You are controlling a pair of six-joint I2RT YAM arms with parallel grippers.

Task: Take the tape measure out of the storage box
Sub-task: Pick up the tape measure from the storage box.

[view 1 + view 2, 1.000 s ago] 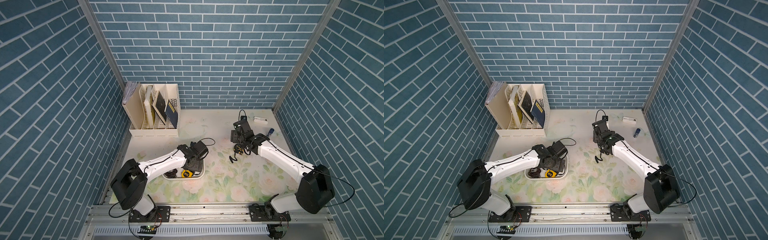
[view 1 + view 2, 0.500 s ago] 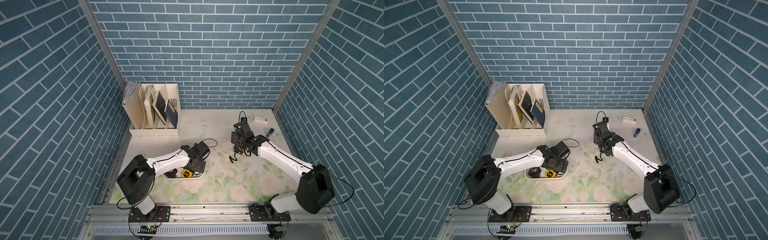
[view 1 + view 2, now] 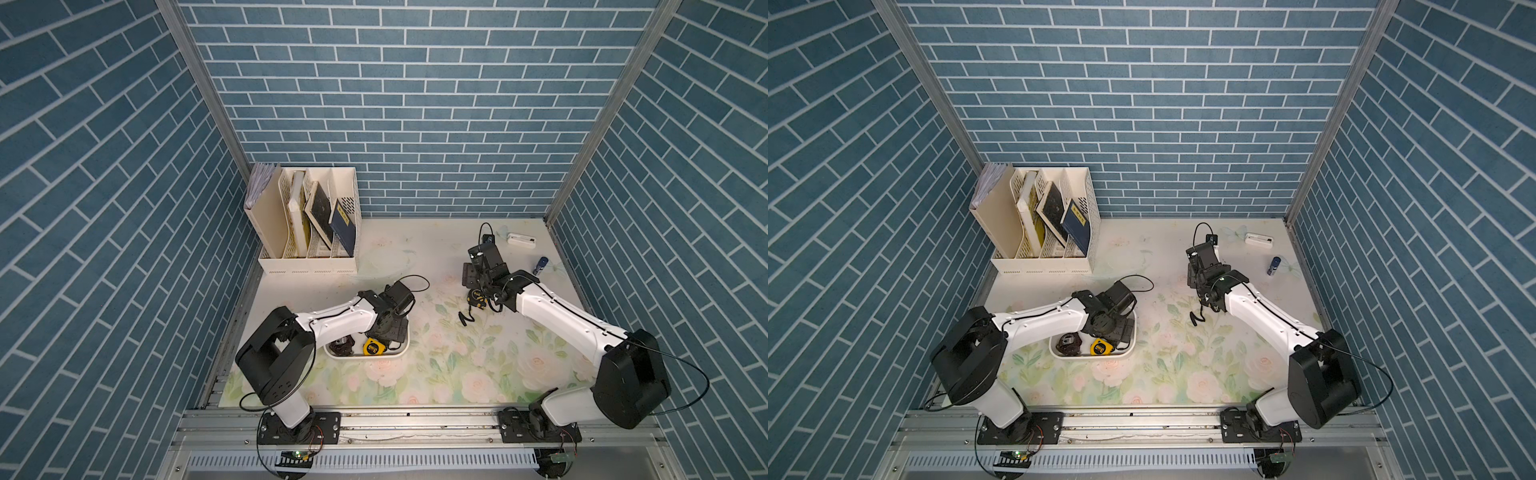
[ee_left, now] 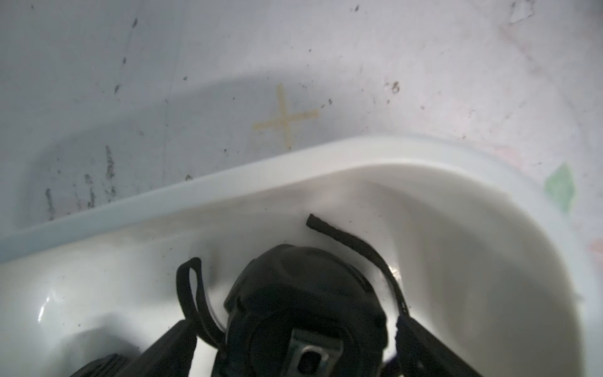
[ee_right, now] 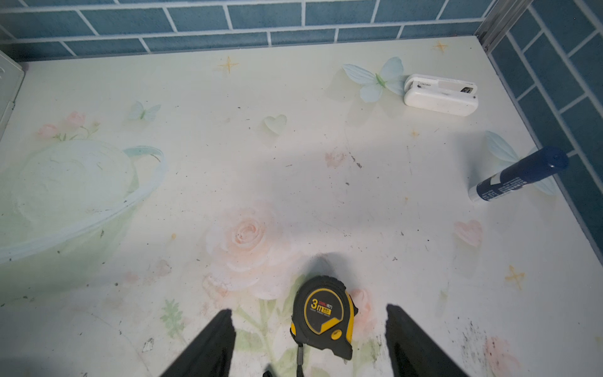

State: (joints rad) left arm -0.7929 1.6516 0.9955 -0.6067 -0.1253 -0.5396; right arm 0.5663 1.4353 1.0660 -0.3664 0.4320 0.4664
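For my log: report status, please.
Left gripper open, straddling black tape measure inside storage box. Right gripper open above yellow-black tape measure on table. Strap loop near one finger.

The left arm point(image 3: 340, 321) stretches low from its base toward the middle of the workspace; its wrist bends so that the left gripper point(image 4: 293, 323) points steeply down; its jaws stand at their widest, both dark fingers point(image 4: 173, 346) showing in the left wrist view; the right arm point(image 3: 557, 312) reaches forward and inward, forearm slanting down; the right gripper point(image 5: 309, 311) hangs low, its jaws parted at a moderate width.
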